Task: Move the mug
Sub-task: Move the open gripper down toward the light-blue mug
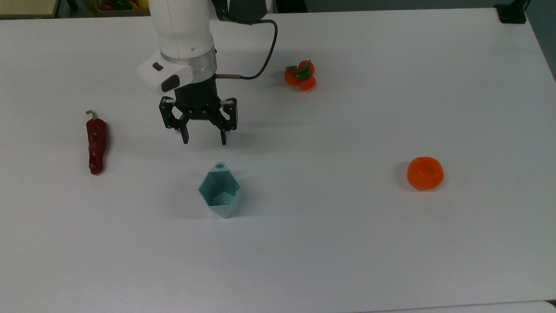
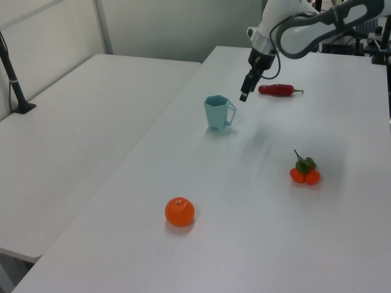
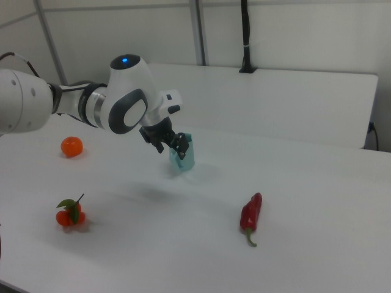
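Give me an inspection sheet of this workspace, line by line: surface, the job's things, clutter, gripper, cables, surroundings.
Surface: white table, bare between the items; no spills seen.
Job's things: the mug, pale teal, upright, standing free and ungripped.
Clutter: red chili pepper toward the top view's left; cluster of small oranges with leaves; single orange toward the top view's right. All apart from the mug.
Gripper: the gripper hangs open above the table, short of the mug's tab side, holding nothing.
Cables: black cable looping from the wrist up the arm, off the table.
Surroundings: second white table alongside; black post standing on it.
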Action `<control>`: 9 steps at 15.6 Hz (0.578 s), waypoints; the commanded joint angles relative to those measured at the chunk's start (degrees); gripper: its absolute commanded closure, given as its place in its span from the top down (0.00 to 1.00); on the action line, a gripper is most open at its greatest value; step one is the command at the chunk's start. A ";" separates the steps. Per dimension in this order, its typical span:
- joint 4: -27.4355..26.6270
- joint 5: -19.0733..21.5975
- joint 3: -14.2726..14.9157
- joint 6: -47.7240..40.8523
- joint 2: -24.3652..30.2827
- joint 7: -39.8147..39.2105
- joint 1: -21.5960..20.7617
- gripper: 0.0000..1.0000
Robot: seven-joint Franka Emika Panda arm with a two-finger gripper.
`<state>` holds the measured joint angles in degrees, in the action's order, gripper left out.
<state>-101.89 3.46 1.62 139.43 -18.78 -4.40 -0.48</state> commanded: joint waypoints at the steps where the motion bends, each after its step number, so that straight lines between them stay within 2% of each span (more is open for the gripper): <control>1: -0.42 0.94 0.05 4.26 -2.31 -1.31 -0.49 0.81; 6: 0.02 0.85 -0.04 5.50 -4.60 -1.05 -1.54 0.81; 9: 0.11 0.94 -0.13 9.44 -6.18 -0.70 -1.63 0.81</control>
<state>-101.84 3.46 1.40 144.45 -23.51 -4.40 -1.61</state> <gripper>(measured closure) 0.185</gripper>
